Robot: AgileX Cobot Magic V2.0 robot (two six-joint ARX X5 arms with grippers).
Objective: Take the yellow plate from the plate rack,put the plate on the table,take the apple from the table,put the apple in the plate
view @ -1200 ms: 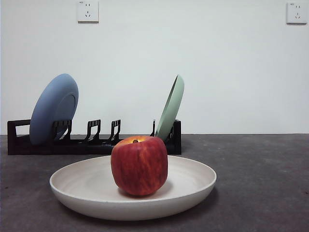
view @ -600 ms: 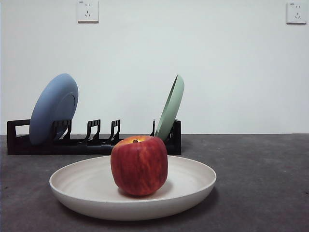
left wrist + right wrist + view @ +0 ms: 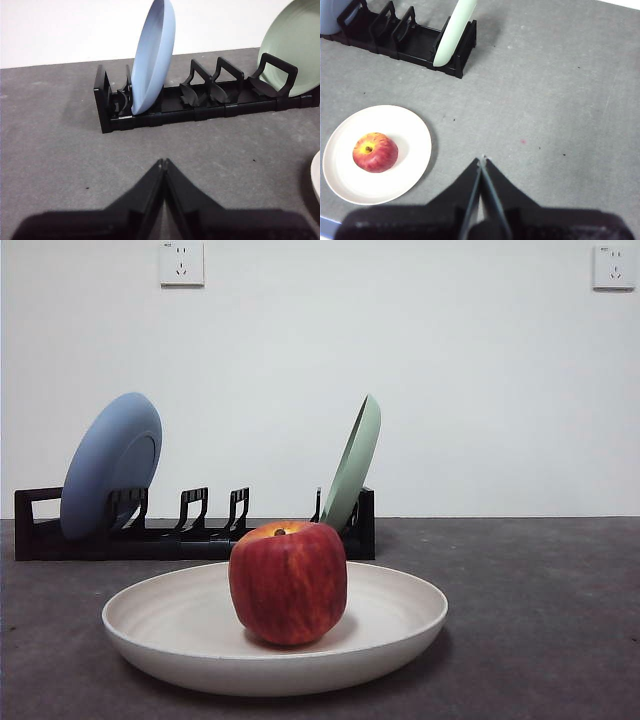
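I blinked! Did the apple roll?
No. The apple sits in the yellow plate, lined up just as before with the plate rack behind.

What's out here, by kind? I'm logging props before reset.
Plates: 3: yellow plate, blue plate, pale green plate
Apples: 1: apple, sitting in the yellow plate
Plate racks: 1: plate rack
Total: 5

The apple (image 3: pixel 288 583) is showing red skin with faint yellow streaks, turning yellow-orange around its stem. The yellow plate (image 3: pixel 275 650) is looking matte cream. The plate rack (image 3: pixel 195 530) is showing plain black, carrying a blue plate (image 3: pixel 110 465) and a pale green plate (image 3: pixel 353 462). The table (image 3: pixel 540 620) is appearing dark, speckled grey.
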